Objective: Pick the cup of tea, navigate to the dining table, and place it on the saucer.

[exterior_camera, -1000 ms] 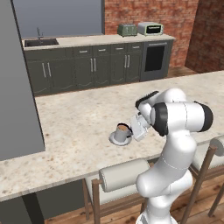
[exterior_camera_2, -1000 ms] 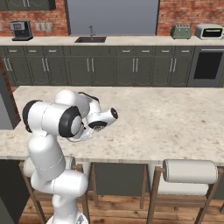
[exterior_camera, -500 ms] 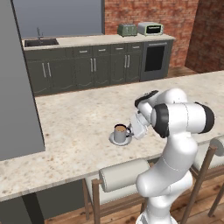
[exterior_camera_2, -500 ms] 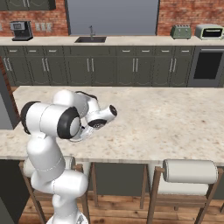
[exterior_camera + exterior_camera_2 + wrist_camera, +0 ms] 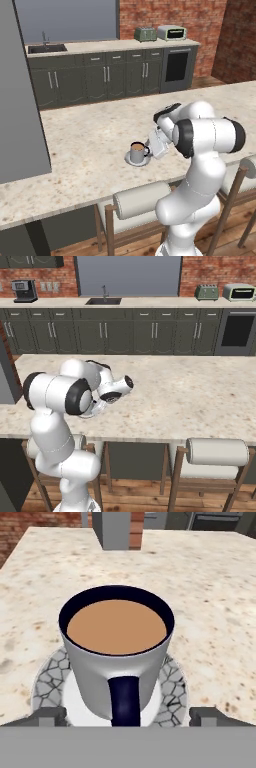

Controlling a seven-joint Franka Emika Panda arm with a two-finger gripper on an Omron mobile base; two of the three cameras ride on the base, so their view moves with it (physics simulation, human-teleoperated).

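On the beige speckled stone dining table (image 5: pixel 90 135), the small grey tea-filled mug (image 5: pixel 118 652) stands upright on the pale crackle-patterned saucer (image 5: pixel 47 682). The gripper (image 5: pixel 127 716) gapes wide, empty. Rigid, spillable; grasp its handle.

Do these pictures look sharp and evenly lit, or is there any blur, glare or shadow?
Hand view: the cup and saucer are crisp, no glare. Left base view: flat, even light, a faint shadow by the saucer. Right base view: the table is softly grainy, no blur.
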